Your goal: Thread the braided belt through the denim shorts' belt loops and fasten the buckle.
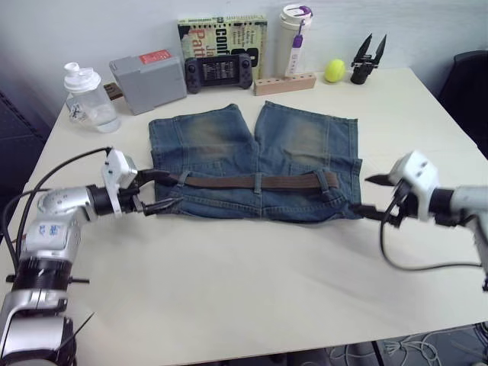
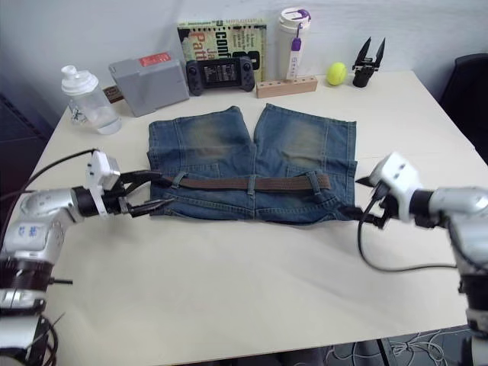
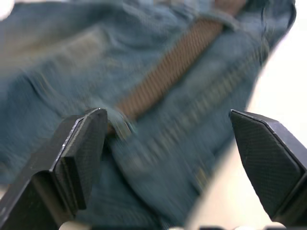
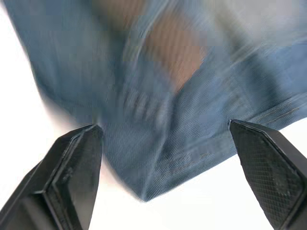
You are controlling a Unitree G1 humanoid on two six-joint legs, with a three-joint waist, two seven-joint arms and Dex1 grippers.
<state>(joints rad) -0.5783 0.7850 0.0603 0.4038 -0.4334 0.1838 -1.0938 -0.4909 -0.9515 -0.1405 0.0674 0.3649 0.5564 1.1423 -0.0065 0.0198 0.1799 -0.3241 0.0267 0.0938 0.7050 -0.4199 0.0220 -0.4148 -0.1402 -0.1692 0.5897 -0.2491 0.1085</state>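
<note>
Lying threaded through the belt loops (image 1: 258, 182) — braided belt (image 1: 229, 181) on denim shorts (image 1: 297, 141); buckle unfastened — left end effector (image 1: 162, 191) and right end effector (image 1: 368, 196) both spread, empty.

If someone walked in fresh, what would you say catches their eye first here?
The faded blue denim shorts lie flat mid-table, with a brown braided belt running along the waistband under its belt loops. The left gripper and right gripper, both open, flank the waistband's two ends. A yellow-green ball sits by the wall.

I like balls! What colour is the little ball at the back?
The ball is yellow-green, clearest in the left eye view.
</note>
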